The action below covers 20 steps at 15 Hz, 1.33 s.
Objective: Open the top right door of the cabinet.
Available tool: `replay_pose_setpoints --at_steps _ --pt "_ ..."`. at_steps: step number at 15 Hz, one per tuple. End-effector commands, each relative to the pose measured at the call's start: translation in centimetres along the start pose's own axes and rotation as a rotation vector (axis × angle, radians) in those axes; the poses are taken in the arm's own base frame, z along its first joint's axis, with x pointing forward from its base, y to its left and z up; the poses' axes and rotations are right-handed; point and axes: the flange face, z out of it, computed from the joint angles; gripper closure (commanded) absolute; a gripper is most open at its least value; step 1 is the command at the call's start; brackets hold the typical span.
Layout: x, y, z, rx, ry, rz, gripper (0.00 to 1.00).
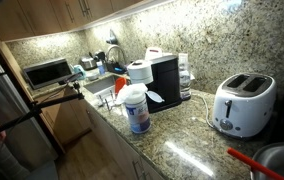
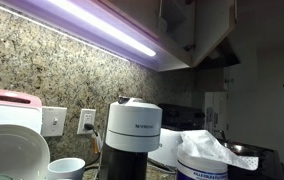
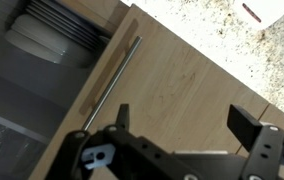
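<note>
The gripper (image 3: 182, 128) hangs released and empty; the door's (image 3: 187, 80) handle (image 3: 115, 82), its long axis diagonal, lies just beside the gripper.

the cabinet door (image 3: 187, 95) is smooth, matt wood with a faint grain, its handle (image 3: 114, 80) satin silver metal, while the bench (image 1: 197, 132) is polished speckled stone, glossy under the light.

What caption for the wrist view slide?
Open gripper hovering off the wooden cabinet door, clear of its silver bar handle; door ajar, stacked dishes visible inside.
</note>
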Motion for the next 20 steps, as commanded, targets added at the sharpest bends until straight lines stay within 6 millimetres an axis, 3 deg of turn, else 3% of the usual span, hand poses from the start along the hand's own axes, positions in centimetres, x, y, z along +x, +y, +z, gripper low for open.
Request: replay_pose_setpoints --at_steps 1,3,4,6,14,20 --pt "0.7 -0.6 2.0 0.022 -0.018 -0.050 0.00" --pt "0.8 -0.1 2.5 0.010 -0.009 -0.052 0.00" --pt "1.0 0.4 2.8 -0.005 -0.005 -0.055 0.25" --pt "1.3 1.4 3.4 -0.028 0.006 -0.070 0.34" --pt "1.6 3.0 6.0 -0.152 0.020 -0.143 0.97" --pt "1.6 5.1 6.4 -0.309 0.059 -0.209 1.00"
